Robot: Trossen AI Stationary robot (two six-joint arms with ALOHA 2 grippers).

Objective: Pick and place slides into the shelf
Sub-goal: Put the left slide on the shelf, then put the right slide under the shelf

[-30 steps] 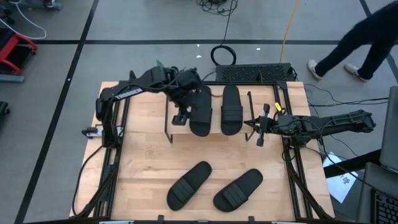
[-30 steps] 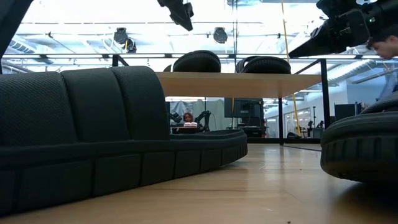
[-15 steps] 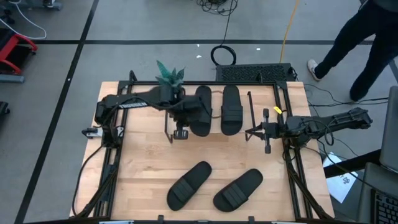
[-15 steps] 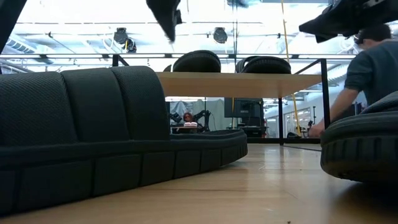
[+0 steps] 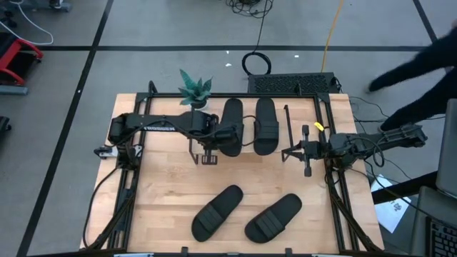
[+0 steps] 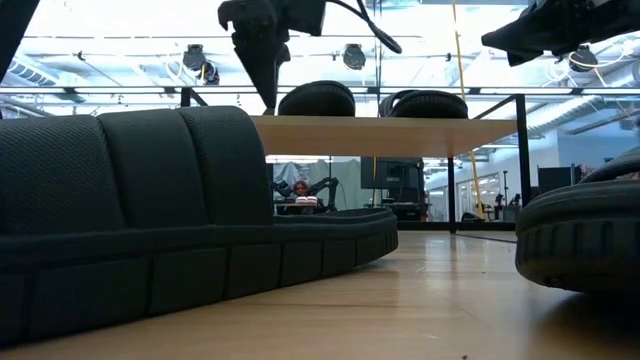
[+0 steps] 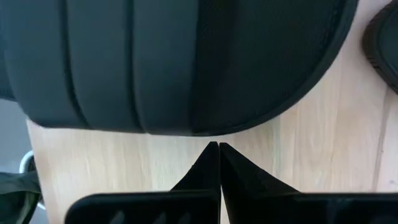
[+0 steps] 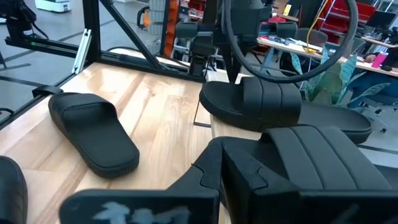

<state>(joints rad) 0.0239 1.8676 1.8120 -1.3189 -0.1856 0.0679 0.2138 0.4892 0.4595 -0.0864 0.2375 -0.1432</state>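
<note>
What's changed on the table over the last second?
The left gripper has come down beside the left shelf slide, fingers shut and empty. The right gripper shifted slightly toward the table's front. Both slides on the shelf and the two slides on the table stayed put.

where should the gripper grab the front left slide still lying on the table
Judging by its pose, take the front left slide by its raised ribbed strap, coming straight down from above. It lies flat and diagonal on the table, clear of the other slide, so turn the fingers to straddle the strap across its width.
</note>
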